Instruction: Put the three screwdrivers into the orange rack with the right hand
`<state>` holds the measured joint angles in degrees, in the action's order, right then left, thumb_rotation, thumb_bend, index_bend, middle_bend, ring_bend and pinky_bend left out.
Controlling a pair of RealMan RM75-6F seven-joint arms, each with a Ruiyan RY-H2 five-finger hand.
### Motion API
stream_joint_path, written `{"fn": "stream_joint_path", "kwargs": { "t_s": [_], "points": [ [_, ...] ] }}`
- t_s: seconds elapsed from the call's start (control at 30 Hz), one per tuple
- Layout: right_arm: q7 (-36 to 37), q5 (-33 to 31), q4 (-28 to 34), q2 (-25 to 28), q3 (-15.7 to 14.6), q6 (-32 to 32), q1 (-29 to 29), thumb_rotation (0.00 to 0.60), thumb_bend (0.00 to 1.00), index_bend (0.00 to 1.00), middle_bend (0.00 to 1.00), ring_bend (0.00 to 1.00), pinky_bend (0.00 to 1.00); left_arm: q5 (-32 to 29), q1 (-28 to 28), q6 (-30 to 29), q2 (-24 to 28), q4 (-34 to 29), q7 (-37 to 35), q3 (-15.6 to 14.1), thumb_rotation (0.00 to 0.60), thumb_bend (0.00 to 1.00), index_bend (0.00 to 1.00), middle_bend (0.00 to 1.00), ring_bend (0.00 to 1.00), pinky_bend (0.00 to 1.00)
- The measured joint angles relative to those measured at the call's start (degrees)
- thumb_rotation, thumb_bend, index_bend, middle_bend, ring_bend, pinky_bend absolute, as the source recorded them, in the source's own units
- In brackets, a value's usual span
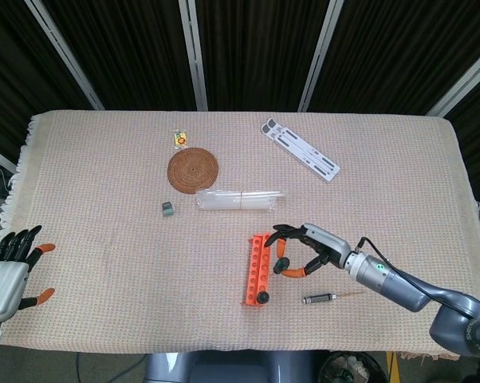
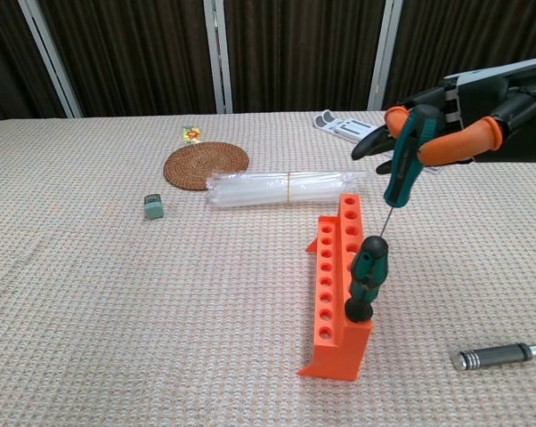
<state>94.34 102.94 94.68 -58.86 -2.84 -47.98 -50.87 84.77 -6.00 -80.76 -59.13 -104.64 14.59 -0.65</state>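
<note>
Near the desk's front edge, right of centre, orange-tipped fingers (image 2: 394, 120) pinch the green handle of a screwdriver (image 2: 402, 167), its thin shaft angled down toward the orange rack (image 2: 332, 302). The right hand (image 2: 446, 120) holds the tool above the rack's near end, the tip just over the holes and close to the handle of a seated screwdriver (image 2: 364, 277) standing at the rack's near end. A third, silver-handled screwdriver (image 2: 495, 356) lies flat on the woven cloth toward the front right corner, apart from the rack.

By these views, one tool is in, one is poised, one waits. The shaft is tilted, so a descent could miss a hole and skid along the rack's face, or knock the light rack over; the tip could also snag the seated handle.

At the desk's front left corner the left hand (image 1: 13, 267) rests idle, fingers spread and holding nothing. A round woven mat (image 1: 193, 170), a clear tube bundle (image 1: 240, 199) and a white strip (image 1: 300, 148) lie toward the back.
</note>
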Motion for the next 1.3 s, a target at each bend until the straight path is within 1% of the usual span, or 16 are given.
{"fn": "stream_joint_path", "kwargs": {
  "t_s": [0.5, 1.3],
  "points": [
    [-1.93, -1.94, 1.41, -0.16, -1.87, -0.52, -2.14, 0.600, 0.20, 0.66, 0.28, 0.00, 0.00, -0.07, -0.30, 0.44, -0.23, 0.12, 0.00, 0.07, 0.600, 0.14, 0.26, 0.00, 0.00, 0.00],
    [-4.72, -4.57, 3.01, -0.07, -2.30, 0.76, -4.29, 0.600, 0.20, 0.66, 0.28, 0.00, 0.00, -0.48, -0.55, 1.04, -0.72, 1.02, -0.71, 0.10, 0.600, 0.14, 0.26, 0.00, 0.00, 0.00]
  ]
}}
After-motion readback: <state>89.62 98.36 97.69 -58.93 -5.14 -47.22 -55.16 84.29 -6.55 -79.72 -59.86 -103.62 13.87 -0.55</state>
